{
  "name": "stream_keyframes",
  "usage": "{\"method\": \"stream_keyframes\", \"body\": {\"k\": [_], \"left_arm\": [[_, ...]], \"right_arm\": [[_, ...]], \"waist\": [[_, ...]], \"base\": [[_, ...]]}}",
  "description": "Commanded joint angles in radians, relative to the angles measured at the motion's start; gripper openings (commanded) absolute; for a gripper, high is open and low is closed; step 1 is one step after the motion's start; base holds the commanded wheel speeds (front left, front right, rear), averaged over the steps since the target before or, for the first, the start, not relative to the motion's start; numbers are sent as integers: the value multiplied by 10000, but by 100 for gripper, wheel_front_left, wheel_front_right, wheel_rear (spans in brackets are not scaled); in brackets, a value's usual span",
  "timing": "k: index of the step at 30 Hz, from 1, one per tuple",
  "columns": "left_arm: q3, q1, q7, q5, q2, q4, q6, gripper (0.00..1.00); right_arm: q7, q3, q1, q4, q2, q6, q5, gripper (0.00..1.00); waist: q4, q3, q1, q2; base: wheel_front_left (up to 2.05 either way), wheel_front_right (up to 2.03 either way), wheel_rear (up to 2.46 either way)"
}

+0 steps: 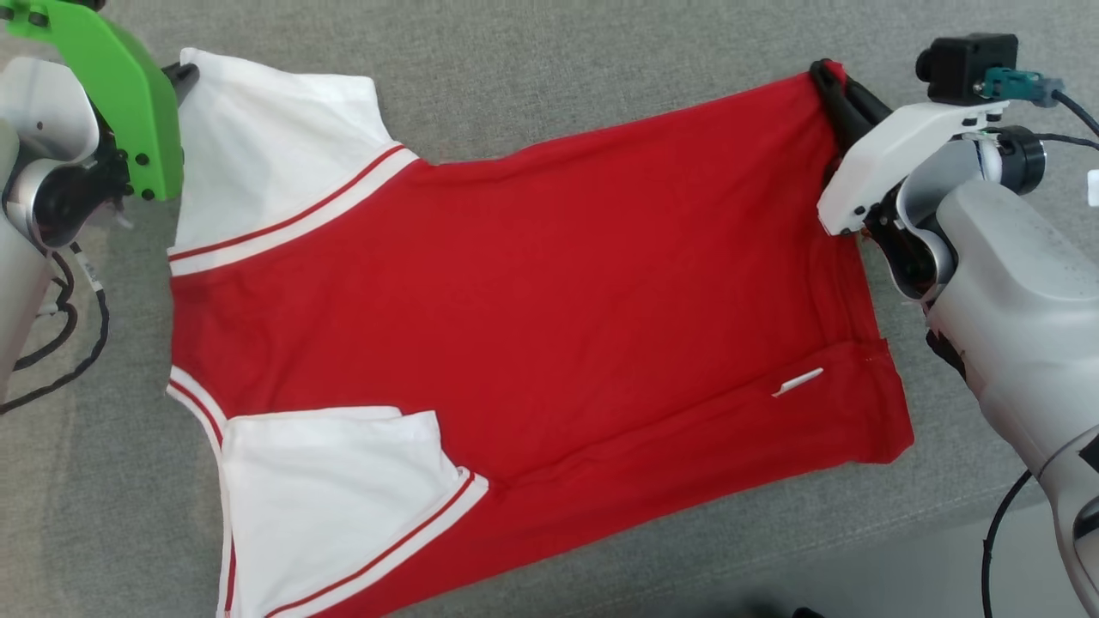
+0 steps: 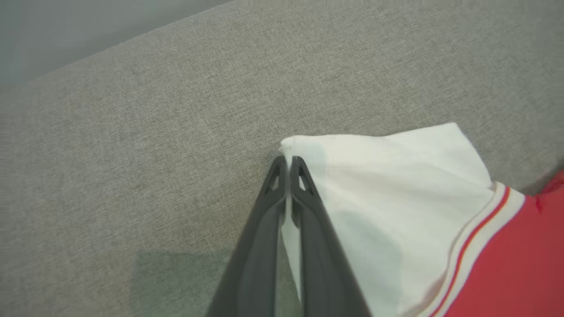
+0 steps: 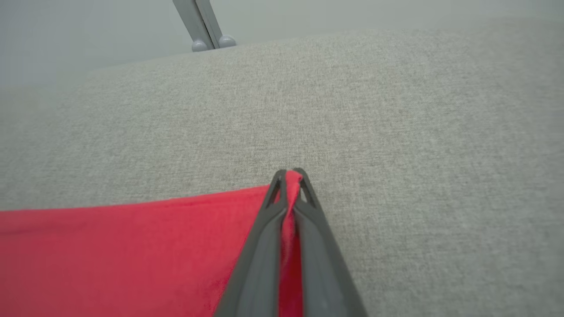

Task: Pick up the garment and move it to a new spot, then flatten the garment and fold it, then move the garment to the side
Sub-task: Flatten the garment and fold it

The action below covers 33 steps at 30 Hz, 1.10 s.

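The garment (image 1: pixel 532 292) is a red shirt with white sleeves and red-striped cuffs, lying on the grey fabric surface (image 1: pixel 601 77) with its near side folded in. My left gripper (image 1: pixel 185 79) is shut on the corner of the far white sleeve (image 2: pixel 387 176), with white cloth pinched between its dark fingers (image 2: pixel 308 207). My right gripper (image 1: pixel 826 77) is shut on the far hem corner of the garment (image 3: pixel 132 246), and red cloth shows between its fingers (image 3: pixel 264 229). A small white label (image 1: pixel 798 381) sticks out near the hem. The near sleeve (image 1: pixel 335 498) is folded in over the red body.
The grey fabric surface stretches beyond the garment on the far side. Its front edge (image 1: pixel 859 541) runs at the lower right, with pale floor below. A grey metal leg (image 3: pixel 202 26) stands past the far edge. Cables (image 1: pixel 60 343) hang by my left arm.
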Motion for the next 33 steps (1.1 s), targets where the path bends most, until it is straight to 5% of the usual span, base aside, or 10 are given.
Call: {"method": "stream_keyframes", "body": {"k": [1,18,33], "left_arm": [[-82,243,-160,-145,83,-66,19,0],[-1427,1226,-154,-1365,1048,-1419,18,0],[-2565,2476,2584,-3480,2282,-4198,18,0]], "right_arm": [[-247,-55,92,160,-36,-21,155,0],[-548,719,1203,502,-306,-19,1275,0],[323,2085,2268,-4,-1271,-20,2263,0]], "waist": [[118,-402,-1,-1],[614,-2389,-1,-1],[1134,-3700,-1,-1]], "base": [[0,0,0],[0,0,0],[0,0,0]]}}
